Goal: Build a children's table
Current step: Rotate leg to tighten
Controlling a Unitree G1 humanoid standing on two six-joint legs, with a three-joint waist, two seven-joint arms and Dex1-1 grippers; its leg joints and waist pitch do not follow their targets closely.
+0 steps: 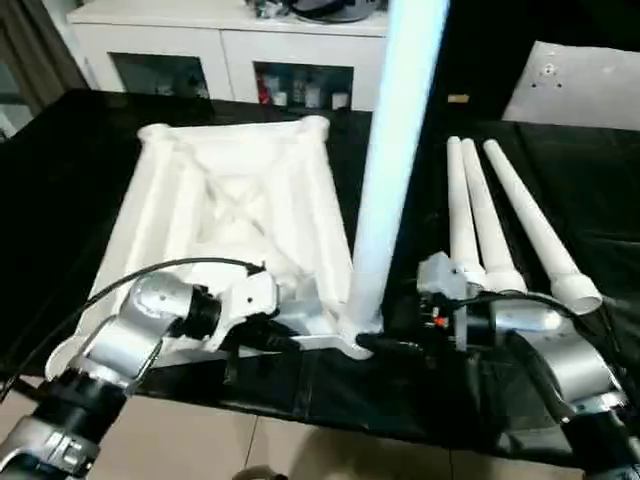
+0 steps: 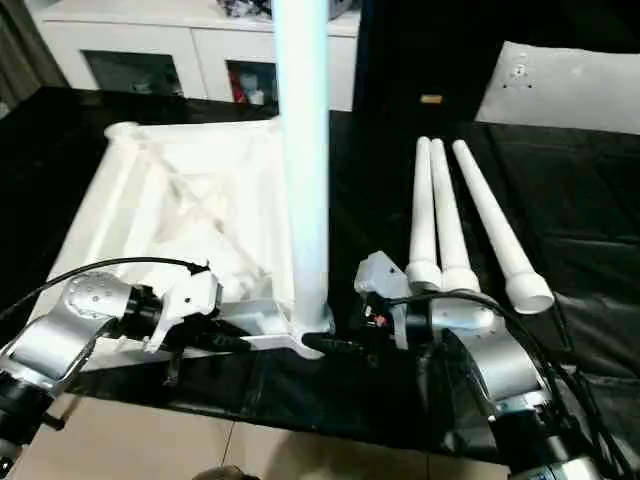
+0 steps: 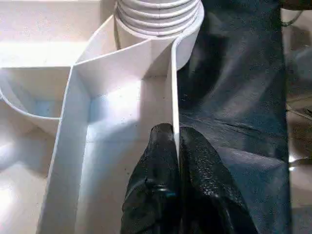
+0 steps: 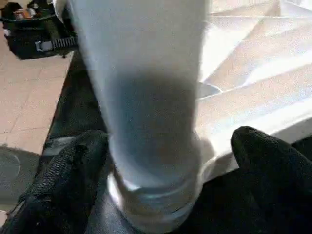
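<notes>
The left gripper [image 3: 176, 141] has its jaws pinching the tabletop [image 1: 235, 215] rim. The right gripper [image 4: 161, 161] jaws are spread, straddling the upright leg [image 2: 302, 150] in its corner socket; three legs [image 1: 500, 220] lie beyond on the surface [image 1: 590, 200].

The upright leg [image 2: 302, 150] blocks the near corner socket, while bare black cloth [image 2: 375, 200] separates tabletop [image 2: 170, 210] from three spare legs [image 2: 450, 225]

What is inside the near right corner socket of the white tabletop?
One white leg stands upright in that socket of the tabletop, its ribbed base partly visible. The socket's bottom is covered.
</notes>
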